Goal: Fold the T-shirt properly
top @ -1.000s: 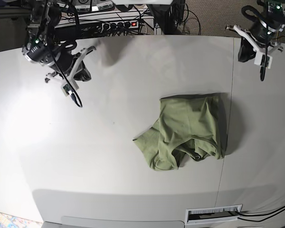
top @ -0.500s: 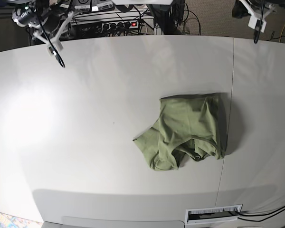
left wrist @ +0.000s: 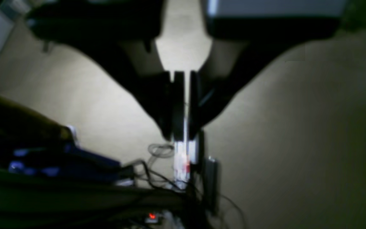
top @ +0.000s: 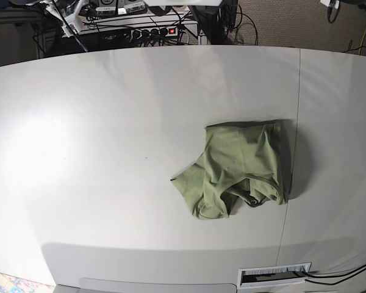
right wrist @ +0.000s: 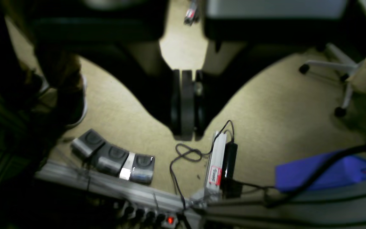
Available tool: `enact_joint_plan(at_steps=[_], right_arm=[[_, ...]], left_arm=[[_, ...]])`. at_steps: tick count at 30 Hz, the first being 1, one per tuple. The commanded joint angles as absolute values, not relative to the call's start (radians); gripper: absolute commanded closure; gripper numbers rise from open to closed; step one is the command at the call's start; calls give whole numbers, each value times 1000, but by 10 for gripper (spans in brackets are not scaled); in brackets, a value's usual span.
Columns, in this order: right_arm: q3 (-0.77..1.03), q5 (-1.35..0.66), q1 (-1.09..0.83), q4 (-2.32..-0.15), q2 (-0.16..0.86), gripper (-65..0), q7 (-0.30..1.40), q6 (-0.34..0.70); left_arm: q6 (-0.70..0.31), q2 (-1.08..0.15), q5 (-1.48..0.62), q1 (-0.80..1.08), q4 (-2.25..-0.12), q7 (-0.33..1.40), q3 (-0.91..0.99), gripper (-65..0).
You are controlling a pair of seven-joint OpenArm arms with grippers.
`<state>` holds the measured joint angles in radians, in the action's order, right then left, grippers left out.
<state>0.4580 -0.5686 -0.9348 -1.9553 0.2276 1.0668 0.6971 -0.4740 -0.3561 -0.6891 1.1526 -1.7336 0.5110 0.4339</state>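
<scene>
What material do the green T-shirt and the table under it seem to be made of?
T-shirt: probably thin soft knit cloth, matte; it lies in limp folds and wrinkles. Table: a hard, smooth, pale grey-white top, slightly glossy with a soft glare patch; perhaps laminate, but I cannot tell.

The right gripper [right wrist: 187, 135] hangs over tan carpet [right wrist: 281, 105], its dark fingers pressed flat together with nothing between them. Just below and right of the gripper lies a white power adapter [right wrist: 215, 165] with a red-marked label, a black cable [right wrist: 186, 156] looping beside it to the left. Farther left of the adapter sit three grey foot pedals [right wrist: 114, 156] in a row. A power strip [right wrist: 151, 217] with a red lit switch lies below the adapter. A wheeled chair base [right wrist: 345, 79] stands far right of it.
</scene>
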Motion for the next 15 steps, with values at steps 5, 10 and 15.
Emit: enact_joint_plan(at_steps=[5,10,15], right_arm=[[424,-570,-949,-1785,250,0,1003,698],[316,-401,-899,-1576,271,0,859,698],[188,-260,-762,-1350,286,0,766,698]], left_arm=[[-588,-362,-746,1055,-1483,508,441,-35],[-642,-347,-744,948,-1280,505,429,-35],[-638,-341,-653,865,-1145,411,297,-35]])
